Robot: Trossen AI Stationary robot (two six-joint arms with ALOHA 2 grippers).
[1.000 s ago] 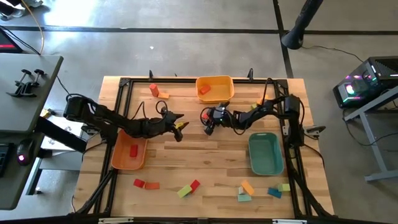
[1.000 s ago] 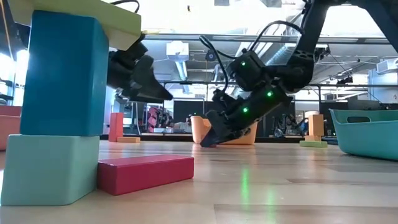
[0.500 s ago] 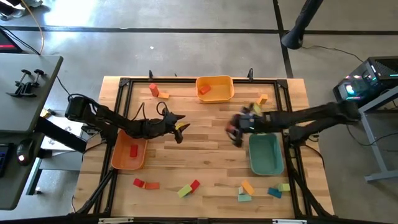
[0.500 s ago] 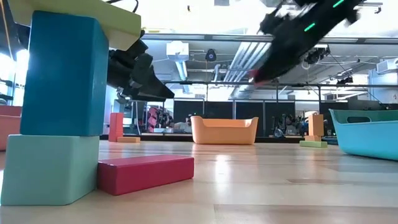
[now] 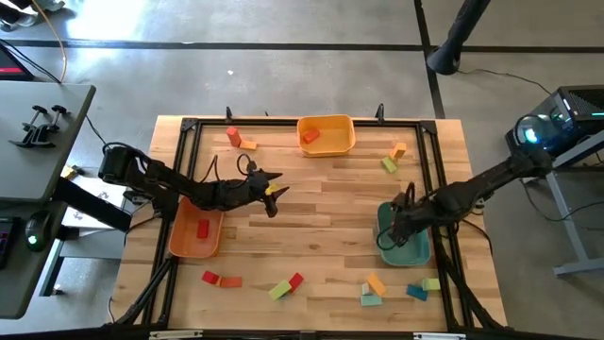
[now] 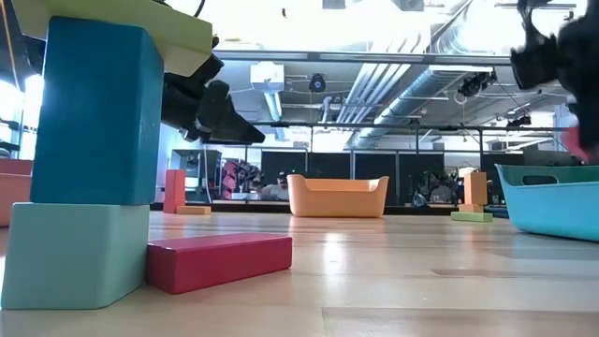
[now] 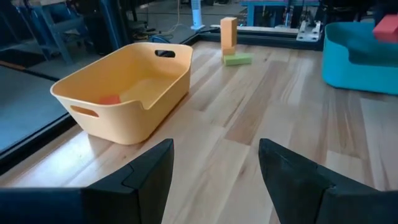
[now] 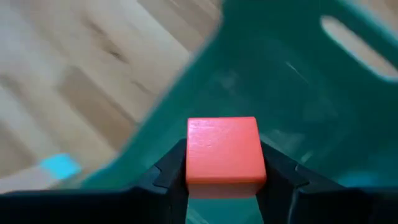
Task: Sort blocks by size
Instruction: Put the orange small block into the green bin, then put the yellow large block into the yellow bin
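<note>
My right gripper [image 5: 394, 229] hangs over the teal tray [image 5: 416, 255], shut on a red block [image 8: 222, 152]. My left gripper [image 5: 274, 194] hovers open at mid-table, left of centre, with nothing between its fingers [image 7: 149, 171]. Other blocks lie loose on the wood. Red ones [image 5: 219, 280] and a green and red pair [image 5: 286, 285] are near the front edge. Orange, teal, blue and green ones [image 5: 396, 289] are at the front right. Two [image 5: 236, 139] are at the far left and three [image 5: 394, 157] at the far right. My right gripper pinches the red block by two opposite sides [image 8: 194, 155] between its two fingers. The fingers come from above, pointing steeply down. The block is lifted clear, its top face level, above the teal tray's inside [image 8: 298, 81].
A yellow tray [image 5: 326, 134] at the far middle holds an orange block. An orange tray [image 5: 195, 233] at the left holds a red block. A black frame rims the table. A stack of blue and teal blocks [image 6: 89, 159] and a red bar [image 6: 220, 262] stand close to the low camera.
My right gripper has swung from in front of the yellow tray toward the table's right and near edge, rising and tipping to point down. It carried the red block, which now hangs over the teal tray.
</note>
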